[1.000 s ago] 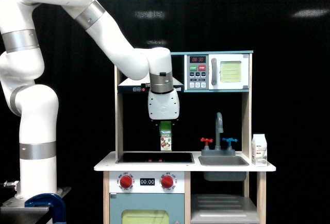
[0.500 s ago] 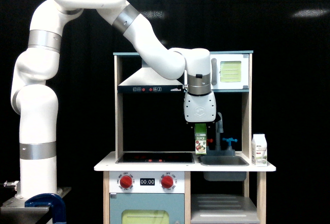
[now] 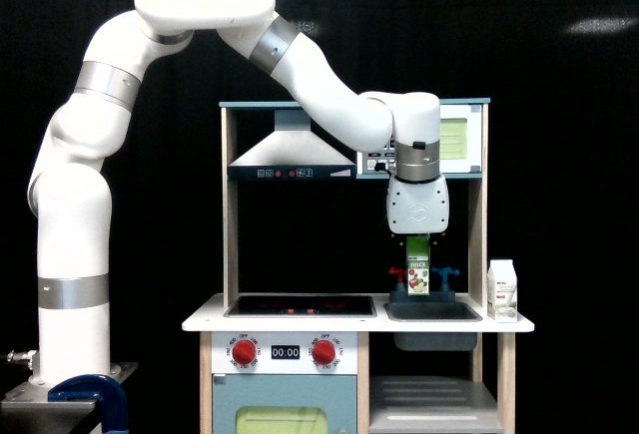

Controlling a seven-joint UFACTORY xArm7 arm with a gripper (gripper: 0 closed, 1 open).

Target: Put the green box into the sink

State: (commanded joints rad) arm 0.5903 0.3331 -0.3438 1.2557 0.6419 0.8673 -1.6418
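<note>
- One white countertop [image 3: 205,322] topped a wooden toy kitchen; a black stovetop with red rings [image 3: 300,305] sat in it toward the exterior view's left, and a grey rectangular sink basin [image 3: 432,311] toward the right, with a red tap handle [image 3: 397,272] and a blue tap handle [image 3: 446,273] behind it
- A black curtain [image 3: 559,155] filled the room behind; a grey range hood [image 3: 291,153] hung over the stovetop, and a toy microwave with a pale-green door [image 3: 454,139] stood beside it
- A white gable-top milk carton [image 3: 502,291] stood upright on the countertop, just right of the sink
- The small light-green box with a white label band [image 3: 418,269] hung upright above the sink, its base about level with the basin rim; whether it touched the basin could not be told
- The white arm's gripper [image 3: 418,237] was closed on the box's top; its fingers were mostly hidden behind the wrist housing
- The grey tap was hidden behind the box and gripper; part of the microwave was covered by the arm; the cabinet was cut off at the bottom edge
</note>
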